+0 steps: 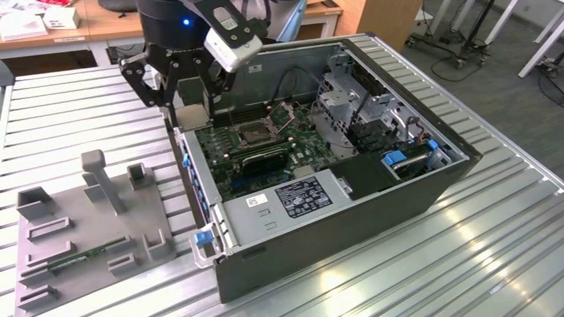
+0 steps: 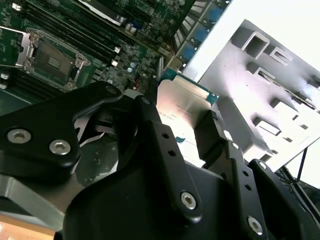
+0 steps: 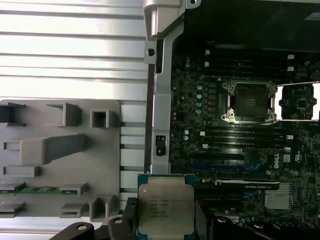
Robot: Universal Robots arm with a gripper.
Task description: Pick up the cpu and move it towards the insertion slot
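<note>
Taken in whole from the exterior view: gripper (image 1: 192, 105) hanging over the computer case (image 1: 352, 218), above its wall on the exterior view's left, with the grey fixture tray (image 1: 88, 218) and a green memory stick (image 1: 84, 256) lying in it farther to that side on the ribbed metal table (image 1: 493, 264). Given close up in both wrist views: the cpu (image 3: 166, 205), silvery top turned to the first wrist camera, teal rim around it. Pinched by two opposite edges between the black fingers (image 2: 152, 125), spread exactly as wide as the chip and closed against its sides. Held clear of the board, in line with the case wall at the edge of the motherboard (image 3: 240, 165), just beside the tray. Well apart from the insertion slot (image 3: 250, 100), laid out in the first wrist view as a dark square in a silvery frame with a hinged plate folded out beside it. Caught at a low slant in the second wrist view: the same insertion slot (image 2: 52, 60) beyond the linkage, and the cpu (image 2: 182, 102) standing out past the fingertips, gripped low on its sides.
</note>
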